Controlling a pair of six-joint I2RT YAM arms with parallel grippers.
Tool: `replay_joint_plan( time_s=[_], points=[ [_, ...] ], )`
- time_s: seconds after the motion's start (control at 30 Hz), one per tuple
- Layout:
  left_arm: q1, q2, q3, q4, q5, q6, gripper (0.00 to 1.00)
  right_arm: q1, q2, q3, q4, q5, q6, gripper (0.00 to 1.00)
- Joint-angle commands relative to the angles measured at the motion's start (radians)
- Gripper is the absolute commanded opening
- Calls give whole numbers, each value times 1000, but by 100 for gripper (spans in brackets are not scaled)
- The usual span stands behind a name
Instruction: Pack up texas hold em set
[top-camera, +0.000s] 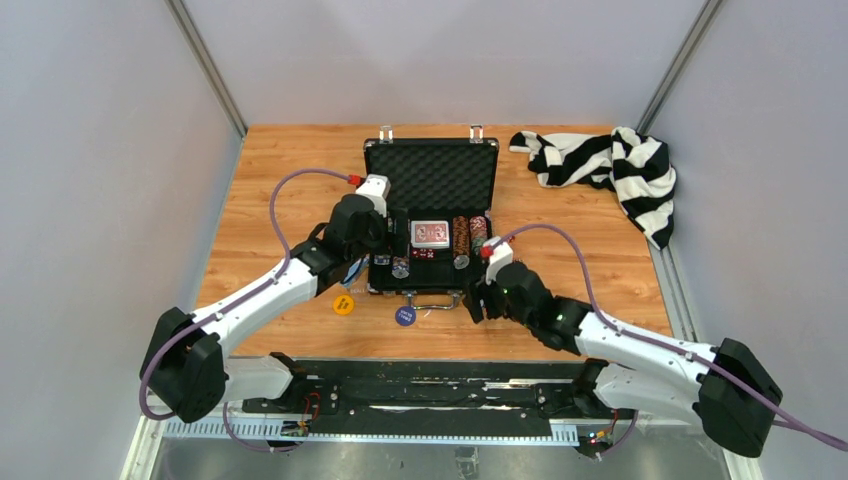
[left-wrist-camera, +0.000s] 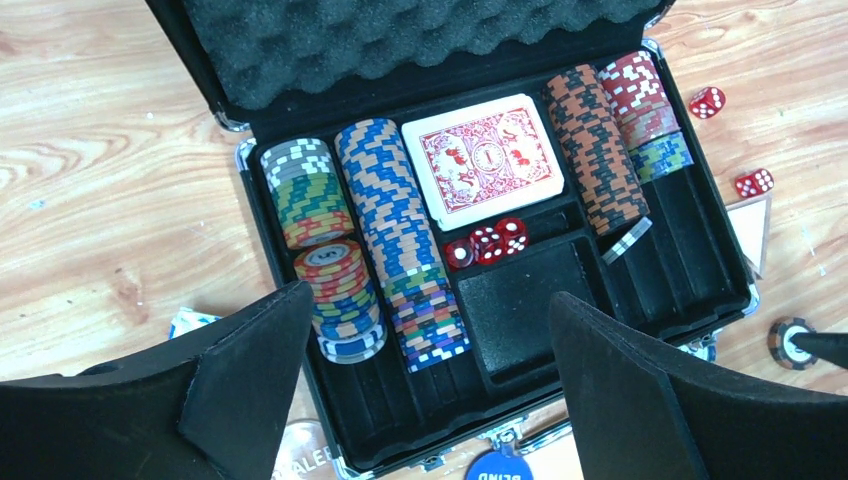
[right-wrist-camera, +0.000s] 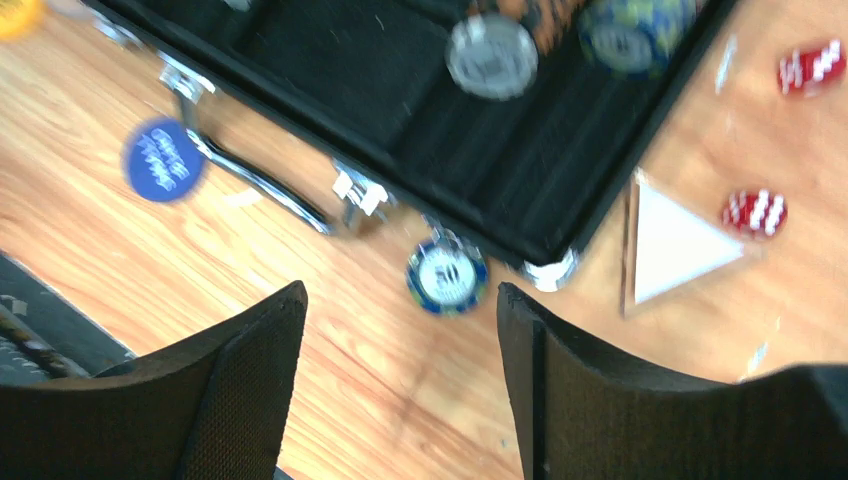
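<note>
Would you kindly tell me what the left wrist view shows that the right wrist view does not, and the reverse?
Only the left wrist: the foam lid, the card deck and three dice inside the case. Only the right wrist: the edge of a yellow disc. Both: the black case, two loose dice on the table, a loose chip and the blue disc.

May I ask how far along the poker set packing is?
Packed: chip rows, a red-backed card deck and three red dice, in the open black foam-lined case. Nothing in hand: left fingers and right fingers stand open. Left outside: two red dice, a loose blue-rimmed chip, blue round button, yellow round button.
</note>
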Motion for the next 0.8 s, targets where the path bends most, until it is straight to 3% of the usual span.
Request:
replay_joint_plan(
  time_s=[0.0, 0.1, 0.2, 0.77],
  points=[
    [-2, -19, -32, 53, 8, -60, 93, 90, -33, -118, -25, 225, 133, 70],
    [-2, -43, -73, 77, -28, -86, 93, 161, -35, -175, 37, 430, 205, 71],
    [-2, -72, -97, 93, -48, -93, 93, 190, -13, -220, 116, 512, 246, 73],
    [-2, -74, -107, 105, -50, -91, 93, 187, 210, -251, 341, 421, 262, 73]
  ],
)
